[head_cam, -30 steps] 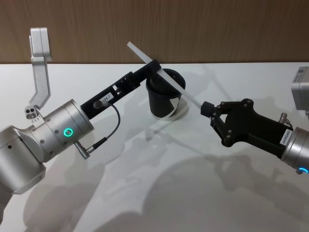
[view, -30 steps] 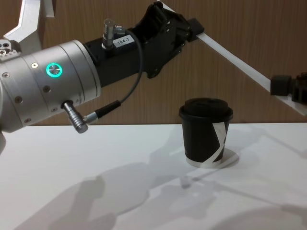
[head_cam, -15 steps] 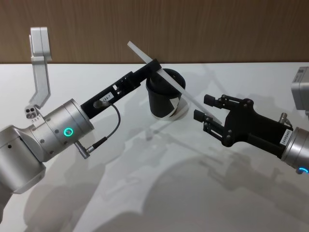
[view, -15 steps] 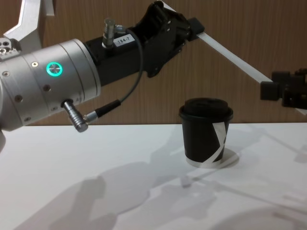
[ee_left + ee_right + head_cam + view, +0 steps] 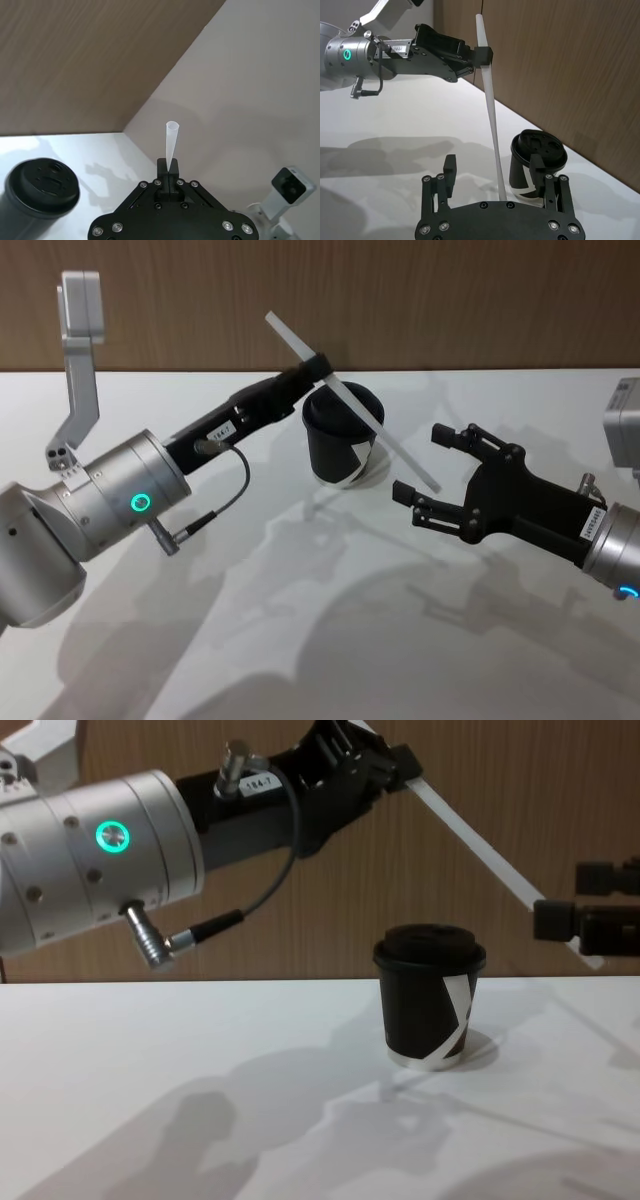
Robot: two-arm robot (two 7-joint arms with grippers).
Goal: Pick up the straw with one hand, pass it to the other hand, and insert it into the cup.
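- Head view: I count one straw, one cup and my two grippers over the white table. My left gripper has its jaws clamped on the straw near its upper end, and the tube slants down across the cup's lid towards my right side. My right gripper has its jaws wide apart on either side of the straw's lower end. The cup stands upright on the table below the straw.
- Left wrist view: one straw sticks out from between the closed jaws of my left gripper. One lidded cup sits lower down, beside it.
- Right wrist view: the straw passes through the gap of my right gripper, touching neither finger. Farther off my left gripper pinches it high up, and the cup stands just behind my gripper.
- Chest view: the straw runs from my left gripper down to my right gripper, above the cup.
- Against a second ago: my right jaws were then shut on the straw's lower end; half a second ago they were parting; they now stand fully apart. My left arm has risen slightly, its hold unchanged. The cup has not moved.
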